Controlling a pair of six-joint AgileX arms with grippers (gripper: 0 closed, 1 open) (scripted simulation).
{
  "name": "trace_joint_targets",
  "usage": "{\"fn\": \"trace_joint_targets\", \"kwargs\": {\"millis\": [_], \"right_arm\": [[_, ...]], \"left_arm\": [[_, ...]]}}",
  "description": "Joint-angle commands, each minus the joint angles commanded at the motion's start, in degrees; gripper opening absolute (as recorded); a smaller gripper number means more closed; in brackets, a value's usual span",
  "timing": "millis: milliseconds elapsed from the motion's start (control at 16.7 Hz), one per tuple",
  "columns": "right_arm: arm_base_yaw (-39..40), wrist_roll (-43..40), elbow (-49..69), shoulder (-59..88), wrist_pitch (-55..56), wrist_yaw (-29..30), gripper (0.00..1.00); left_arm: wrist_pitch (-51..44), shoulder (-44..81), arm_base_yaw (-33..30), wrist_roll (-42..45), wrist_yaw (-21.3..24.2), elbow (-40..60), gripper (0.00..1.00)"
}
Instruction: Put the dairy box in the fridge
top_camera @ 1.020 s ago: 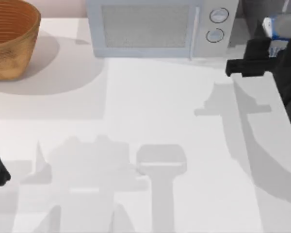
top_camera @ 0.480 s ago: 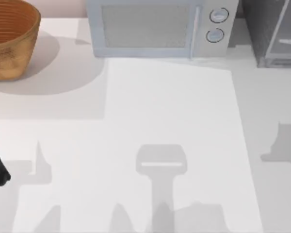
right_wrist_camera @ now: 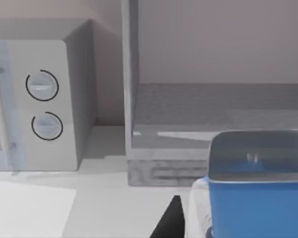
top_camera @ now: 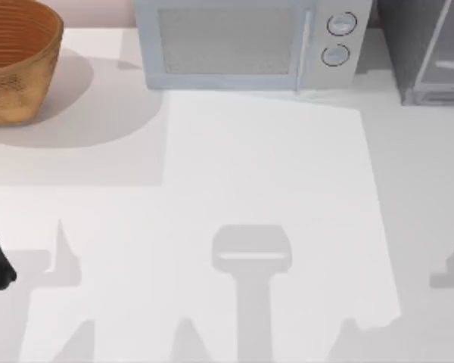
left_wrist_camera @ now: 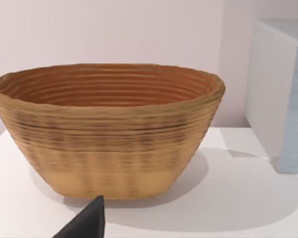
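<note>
Close in front of my right wrist camera sits the dairy box, its blue body and top filling the near corner; whether my fingers are closed on it I cannot tell (no lettering readable from here). Beyond it the fridge stands open, its shelf bare, so the placing is left. The microwave flanks it. My left arm idles by the wicker basket.

Open table before fridge; microwave and basket along back.
</note>
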Motion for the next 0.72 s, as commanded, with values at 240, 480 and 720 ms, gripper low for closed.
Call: {"fn": "trace_joint_targets", "kwargs": {"millis": [240,480,720], "right_arm": [[0.16,0.09,0.07,0.24,0.08,0.07,0.0],[-0.24,0.23,2.3,3.78,2.79,-0.68,0.0],[-2.02,0.37,9.39,17.01,11.48,-2.74,0.0]], "left_arm": [[0.0,0.0,0.0,0.0,0.0,0.0,1.0],[0.0,0.0,0.0,0.0,0.0,0.0,1.0],[0.0,0.0,0.0,0.0,0.0,0.0,1.0]]}}
